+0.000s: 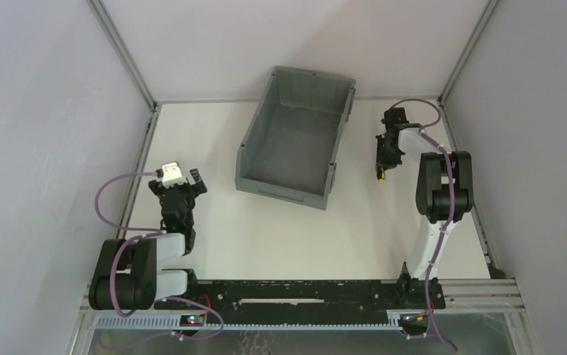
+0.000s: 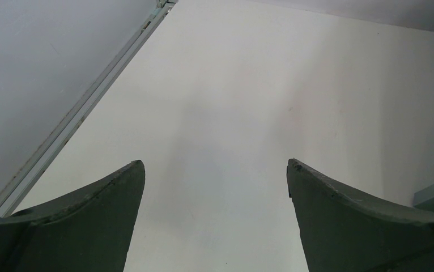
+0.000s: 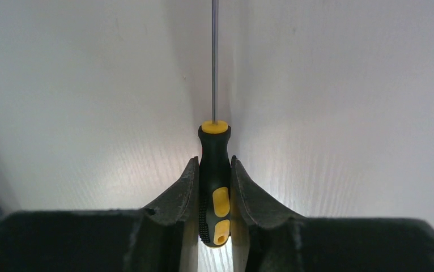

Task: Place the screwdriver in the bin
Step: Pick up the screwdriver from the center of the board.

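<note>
The right pincer [image 3: 215, 161] is closed tight on the small screwdriver w/ black-and-yellow handle & thin metal shaft [image 3: 215, 141]. Both fingers [image 3: 183, 190] press the handle's sides. The shaft goes straight ahead out of the wrist view, so the tip is not seen. From above, this pincer is just right of the big grey ribbed plastic bin [image 1: 311, 87], near its right wall but outside it, over the white counter [image 1: 266, 237]. Whether the tool touches the counter I cannot tell. The left pincer [image 2: 216, 164] is spread wide w/ nothing btw. its fingers, at the counter's left side, well apart from the bin.
</note>
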### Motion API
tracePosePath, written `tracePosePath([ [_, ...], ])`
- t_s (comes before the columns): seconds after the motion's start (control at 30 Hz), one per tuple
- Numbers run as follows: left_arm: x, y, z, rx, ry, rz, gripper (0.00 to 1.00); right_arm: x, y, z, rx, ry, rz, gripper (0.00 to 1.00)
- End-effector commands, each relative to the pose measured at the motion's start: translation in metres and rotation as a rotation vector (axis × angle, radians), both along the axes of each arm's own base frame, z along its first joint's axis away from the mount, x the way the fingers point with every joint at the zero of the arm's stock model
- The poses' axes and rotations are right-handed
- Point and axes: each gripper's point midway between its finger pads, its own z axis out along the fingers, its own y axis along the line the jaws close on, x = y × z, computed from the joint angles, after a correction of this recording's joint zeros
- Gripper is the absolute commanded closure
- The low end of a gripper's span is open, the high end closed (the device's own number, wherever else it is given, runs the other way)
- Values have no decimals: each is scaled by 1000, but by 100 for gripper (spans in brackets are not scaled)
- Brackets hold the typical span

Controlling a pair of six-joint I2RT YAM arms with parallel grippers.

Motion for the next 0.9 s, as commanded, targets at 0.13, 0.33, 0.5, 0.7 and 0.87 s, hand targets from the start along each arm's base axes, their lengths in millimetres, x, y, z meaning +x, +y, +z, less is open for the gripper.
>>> tracePosePath([
  [0.13, 9, 1, 24, 24, -66, 6, 0, 11, -1, 115, 0, -212, 8, 85],
  [0.33, 9, 1, 24, 24, -67, 7, 0, 7, 0, 186, 13, -309, 6, 84],
  [0.5, 9, 1, 23, 24, -65, 6, 0, -1, 0, 241, 12, -398, 6, 83],
  [0.7, 9, 1, 23, 24, -65, 6, 0, -15, -2, 302, 7, -511, -5, 83],
  [0.87, 9, 1, 23, 24, -65, 6, 0, -27, 1, 343, 35, -610, -16, 83],
])
